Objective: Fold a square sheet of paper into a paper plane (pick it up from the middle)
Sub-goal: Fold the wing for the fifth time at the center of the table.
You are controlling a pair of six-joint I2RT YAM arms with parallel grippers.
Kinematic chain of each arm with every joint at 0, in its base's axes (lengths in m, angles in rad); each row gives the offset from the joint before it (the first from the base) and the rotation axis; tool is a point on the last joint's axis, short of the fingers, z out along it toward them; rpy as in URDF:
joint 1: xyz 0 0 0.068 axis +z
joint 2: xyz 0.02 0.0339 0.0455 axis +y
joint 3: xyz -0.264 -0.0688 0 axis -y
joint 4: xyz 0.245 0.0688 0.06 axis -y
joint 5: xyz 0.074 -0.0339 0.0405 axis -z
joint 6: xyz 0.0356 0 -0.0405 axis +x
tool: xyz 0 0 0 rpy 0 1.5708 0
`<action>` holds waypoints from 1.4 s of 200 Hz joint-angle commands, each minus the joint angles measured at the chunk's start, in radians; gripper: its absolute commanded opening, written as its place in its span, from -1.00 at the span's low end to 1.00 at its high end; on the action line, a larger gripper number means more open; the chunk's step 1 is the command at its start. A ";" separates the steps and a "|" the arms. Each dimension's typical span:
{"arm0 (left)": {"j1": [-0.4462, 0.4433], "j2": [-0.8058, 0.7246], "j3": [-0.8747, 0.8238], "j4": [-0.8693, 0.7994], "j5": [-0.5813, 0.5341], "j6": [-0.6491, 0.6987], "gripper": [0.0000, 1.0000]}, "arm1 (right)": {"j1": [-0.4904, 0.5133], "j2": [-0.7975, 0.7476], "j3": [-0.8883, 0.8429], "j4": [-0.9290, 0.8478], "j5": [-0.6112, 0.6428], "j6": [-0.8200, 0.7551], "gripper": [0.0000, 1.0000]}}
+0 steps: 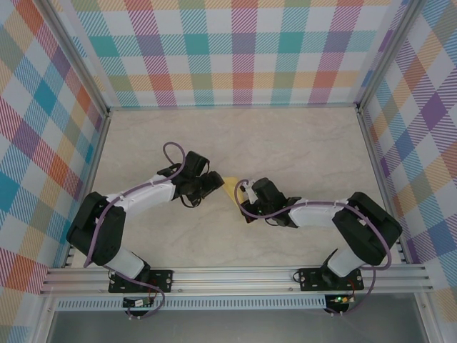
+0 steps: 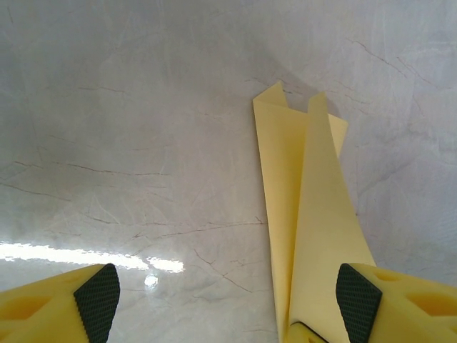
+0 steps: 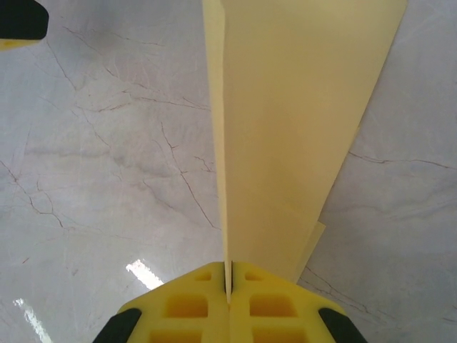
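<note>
Right wrist view: right gripper (image 3: 228, 289) clenched on the plane (image 3: 285, 128) at its crease, over the table (image 3: 107, 179). Left gripper (image 2: 227, 304) is released alongside. Folding looks late; next, it likely regrasps a wing squarely.

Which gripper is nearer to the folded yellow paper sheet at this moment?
Right. The right gripper is shut on the folded yellow paper sheet. The left gripper is open, with the paper close beside one of its fingers.
</note>
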 commanded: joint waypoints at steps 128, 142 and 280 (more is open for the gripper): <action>0.003 -0.022 -0.051 0.020 0.029 -0.010 0.63 | -0.154 0.104 -0.009 0.053 -0.336 0.201 -0.98; -0.002 -0.023 -0.057 0.034 0.035 -0.011 0.62 | -0.166 0.112 -0.004 0.047 -0.369 0.206 -0.97; -0.092 0.007 -0.156 0.456 0.194 -0.012 -0.06 | -0.244 0.222 0.042 -0.044 -0.530 0.230 -0.91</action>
